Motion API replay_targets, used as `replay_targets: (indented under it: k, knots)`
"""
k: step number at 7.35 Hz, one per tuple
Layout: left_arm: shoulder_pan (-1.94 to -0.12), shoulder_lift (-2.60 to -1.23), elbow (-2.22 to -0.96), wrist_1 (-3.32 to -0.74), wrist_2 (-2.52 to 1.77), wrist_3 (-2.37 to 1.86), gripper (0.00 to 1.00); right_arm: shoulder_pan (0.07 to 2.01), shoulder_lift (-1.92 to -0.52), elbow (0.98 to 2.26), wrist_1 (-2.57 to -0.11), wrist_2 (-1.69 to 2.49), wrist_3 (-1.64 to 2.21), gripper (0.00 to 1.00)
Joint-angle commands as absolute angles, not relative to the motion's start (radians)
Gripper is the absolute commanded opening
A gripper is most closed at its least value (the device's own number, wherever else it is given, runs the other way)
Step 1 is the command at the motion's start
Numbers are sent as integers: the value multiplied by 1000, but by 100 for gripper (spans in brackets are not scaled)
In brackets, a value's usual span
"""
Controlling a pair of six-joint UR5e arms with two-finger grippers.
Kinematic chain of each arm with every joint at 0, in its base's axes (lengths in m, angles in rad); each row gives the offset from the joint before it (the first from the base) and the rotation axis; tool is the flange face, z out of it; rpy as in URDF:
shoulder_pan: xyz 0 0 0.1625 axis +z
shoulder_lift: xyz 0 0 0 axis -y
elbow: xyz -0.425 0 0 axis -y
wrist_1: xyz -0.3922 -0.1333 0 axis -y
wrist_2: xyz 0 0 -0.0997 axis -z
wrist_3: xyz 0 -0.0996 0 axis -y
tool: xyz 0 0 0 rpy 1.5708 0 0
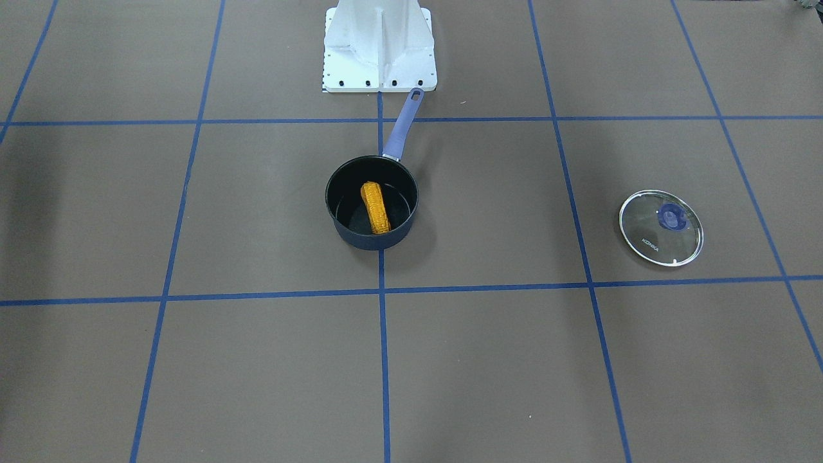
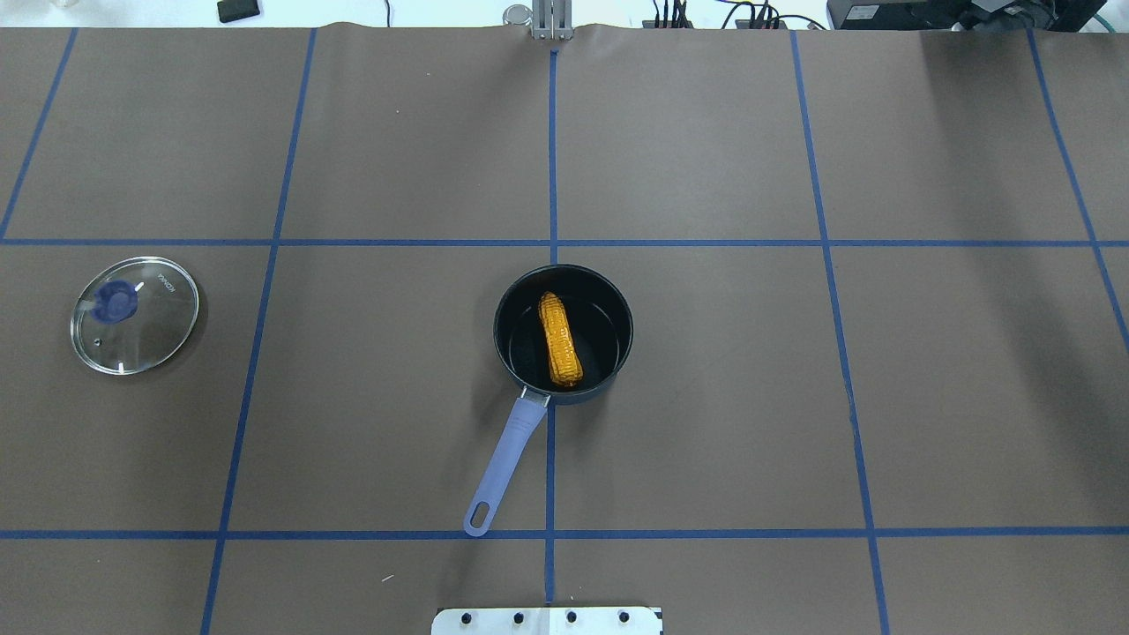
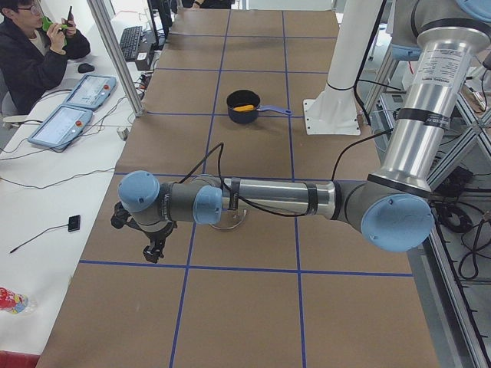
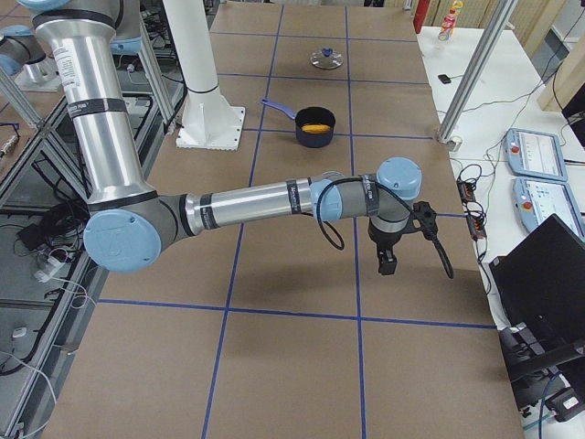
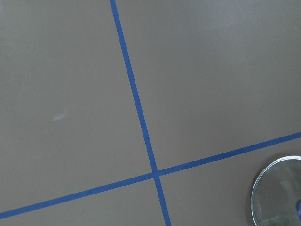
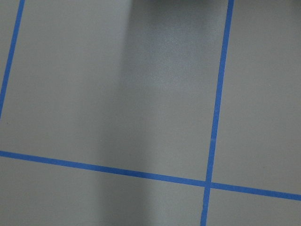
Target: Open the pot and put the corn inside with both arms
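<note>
The dark pot [image 1: 357, 238] with its periwinkle handle [image 1: 404, 125] stands open at the table's middle. The orange-yellow corn [image 1: 375, 207] lies inside it, as the overhead view shows for pot [image 2: 520, 346] and corn [image 2: 561, 339]. Neither arm shows in the front or overhead views. In the exterior left view my left gripper [image 3: 153, 249] hangs near the table's end, beside the glass lid [image 3: 232, 222]. In the exterior right view my right gripper [image 4: 388, 265] hangs near the opposite end, far from the pot [image 4: 315, 137]. I cannot tell whether either gripper is open or shut.
The round glass lid [image 2: 134, 315] with a blue knob lies flat on the table far on my left, apart from the pot; its edge shows in the left wrist view [image 5: 277, 197]. The white robot base [image 1: 379, 45] stands behind the pot handle. An operator [image 3: 34, 54] sits off the table.
</note>
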State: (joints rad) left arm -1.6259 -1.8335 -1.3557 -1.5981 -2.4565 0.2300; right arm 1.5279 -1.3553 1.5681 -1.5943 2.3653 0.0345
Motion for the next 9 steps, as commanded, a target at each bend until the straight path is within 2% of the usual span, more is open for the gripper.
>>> replay_targets:
  k: [1, 3, 4, 7, 9]
  knots:
    - [-1626, -1825, -1358, -1598, -2456, 227, 98, 1528, -1376, 1575, -1595, 2365, 34, 100]
    - [-1628, -1793, -1364, -1635, -2438, 219, 98, 1532, -1417, 1619, -1595, 2365, 38, 100]
    - [-1625, -1713, -1424, -1652, -2434, 215, 98, 1531, -1443, 1664, -1595, 2365, 49, 100]
    - [-1623, -1553, -1629, -1658, -2434, 123, 98, 1531, -1454, 1678, -1595, 2365, 86, 100]
    - [-1623, -1532, -1634, -1670, -2434, 124, 98, 1531, -1475, 1684, -1595, 2370, 86, 100]
